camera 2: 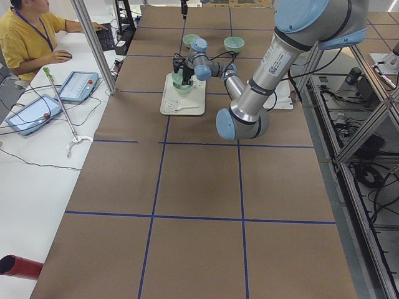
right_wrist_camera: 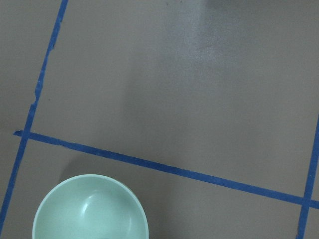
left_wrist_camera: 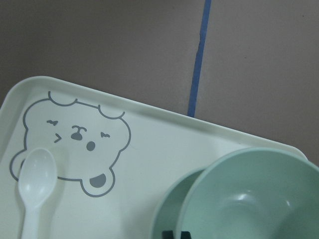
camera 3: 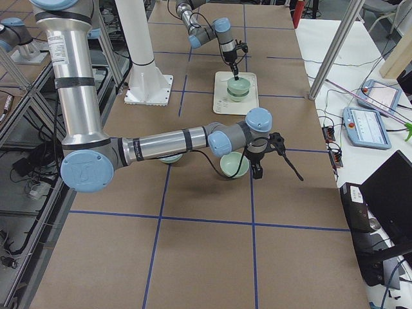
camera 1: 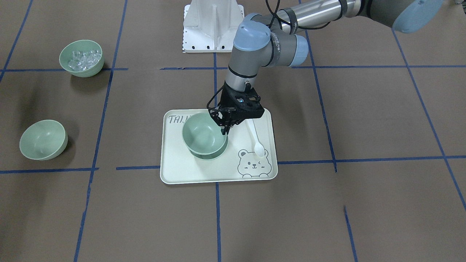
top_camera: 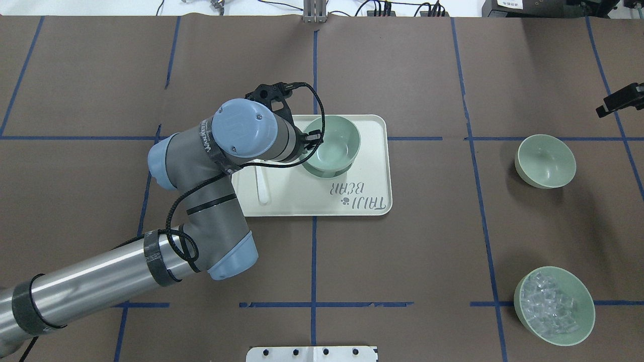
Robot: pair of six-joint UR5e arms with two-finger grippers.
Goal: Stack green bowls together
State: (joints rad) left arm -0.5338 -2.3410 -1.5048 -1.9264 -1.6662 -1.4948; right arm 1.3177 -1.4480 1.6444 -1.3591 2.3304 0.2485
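Observation:
My left gripper is shut on the rim of a pale green bowl and holds it tilted, just above a second green bowl on the cream tray. The left wrist view shows the held bowl over the lower bowl, with a black fingertip at the rim. A third green bowl sits on the table, also seen in the right wrist view. My right gripper hovers beside that bowl; I cannot tell whether it is open or shut.
A matching green bowl of clear cubes stands on the robot's right, near the base side. A white spoon lies on the tray beside the bear print. Blue tape lines cross the brown table. The robot base is at the table's edge.

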